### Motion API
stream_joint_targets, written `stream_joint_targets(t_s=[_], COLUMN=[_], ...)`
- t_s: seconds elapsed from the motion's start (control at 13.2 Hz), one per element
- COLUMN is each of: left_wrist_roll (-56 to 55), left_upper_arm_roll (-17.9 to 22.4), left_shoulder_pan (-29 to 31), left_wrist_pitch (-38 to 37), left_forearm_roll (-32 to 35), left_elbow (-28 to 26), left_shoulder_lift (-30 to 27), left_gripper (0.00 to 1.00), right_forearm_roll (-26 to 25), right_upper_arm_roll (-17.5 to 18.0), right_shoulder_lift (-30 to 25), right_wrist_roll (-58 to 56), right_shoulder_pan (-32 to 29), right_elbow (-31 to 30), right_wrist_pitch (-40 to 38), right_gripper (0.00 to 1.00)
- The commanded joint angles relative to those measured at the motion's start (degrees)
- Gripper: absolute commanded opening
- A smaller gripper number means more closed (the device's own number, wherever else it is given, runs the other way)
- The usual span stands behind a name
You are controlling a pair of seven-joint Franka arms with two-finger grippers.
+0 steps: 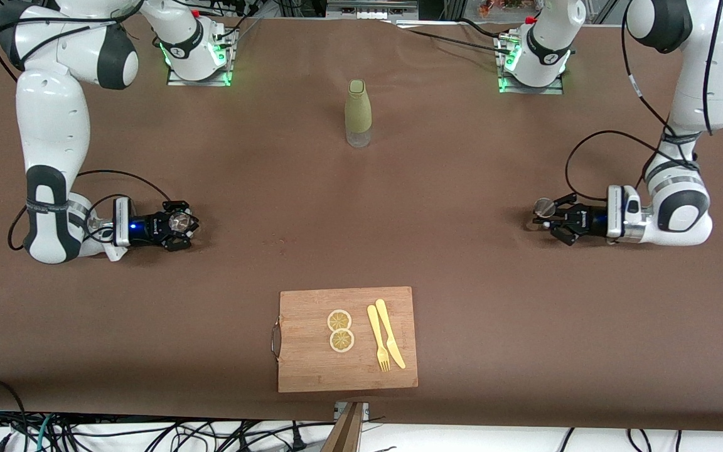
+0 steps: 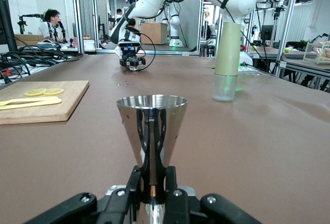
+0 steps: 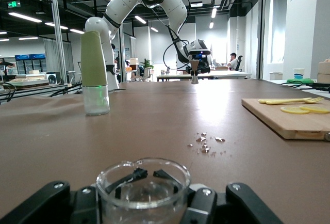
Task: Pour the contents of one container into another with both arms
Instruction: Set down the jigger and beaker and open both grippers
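Low over the brown counter (image 1: 361, 213), the left gripper (image 1: 546, 216) clasped a shiny steel conical jigger (image 2: 151, 131) while the right gripper (image 1: 181, 224) held a small clear glass cup (image 3: 143, 187), fingers closed.

Both arms, white w/ black joint bands & trailing black cables, are held low over the brown table, wrists horizontal.

Left arm (image 1: 681, 207): a metal cone cup (image 2: 152, 131) is clamped upright by the left gripper (image 1: 546, 220) nr its own end of the table.

Right arm (image 1: 54, 207): a small clear glass (image 3: 143, 188) is gripped by the right gripper (image 1: 179, 225) nr its end.
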Motion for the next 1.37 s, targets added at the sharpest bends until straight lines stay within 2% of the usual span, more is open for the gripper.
stream_joint_targets(t_s=[0.0, 0.15, 0.38, 0.61, 0.83, 0.99, 1.06, 1.14, 1.29], left_wrist_roll=[4.74, 6.85, 11.16, 13.10, 13.10, 12.67, 12.66, 12.58, 9.96], left_upper_arm_roll=[1.86, 2.13, 2.30, 2.30, 2.30, 2.48, 2.74, 2.92, 4.85], left_shoulder_pan=[2.84, 4.43, 5.40, 5.40, 5.14, 4.87, 4.87, 4.87, 4.43], left_wrist_pitch=[-3.35, -3.79, -5.37, -6.43, -6.26, -5.82, -5.12, -4.42, -3.10], left_forearm_roll=[2.30, 2.22, 1.87, 1.60, 1.95, 2.22, 2.30, 2.48, 2.74], left_elbow=[1.71, 1.72, 3.20, 4.97, 5.14, 5.49, 6.45, 6.98, 7.95], left_shoulder_lift=[1.58, 2.63, 5.87, 8.08, 10.02, 10.02, 10.11, 10.11, 9.84], left_gripper=[0.00, 0.00, 0.00, 0.00, 0.00, 0.18, 0.49, 0.98, 1.00], right_forearm_roll=[-0.63, -0.71, -0.80, -0.80, -0.71, -1.06, -1.59, -1.68, -2.20], right_upper_arm_roll=[0.44, 0.35, 0.35, 0.26, -0.70, -2.02, -2.46, -3.16, -4.39], right_shoulder_lift=[1.60, 1.60, 1.60, 2.91, 3.01, 3.09, 3.09, 3.09, 3.62], right_wrist_roll=[-1.88, -1.89, -2.24, -3.73, -4.44, -4.78, -4.96, -5.31, -6.63], right_shoulder_pan=[-1.22, -1.22, -1.31, -1.48, -1.57, -1.57, -1.57, -1.57, -1.57], right_elbow=[2.05, 2.05, 2.05, 2.05, 2.22, 3.18, 3.62, 3.63, 3.63], right_wrist_pitch=[-0.92, -0.92, -0.92, -0.92, -0.66, -0.66, -0.49, -0.31, 0.13], right_gripper=[0.10, 0.14, 0.33, 0.39, 0.58, 0.67, 0.71, 0.74, 0.77])
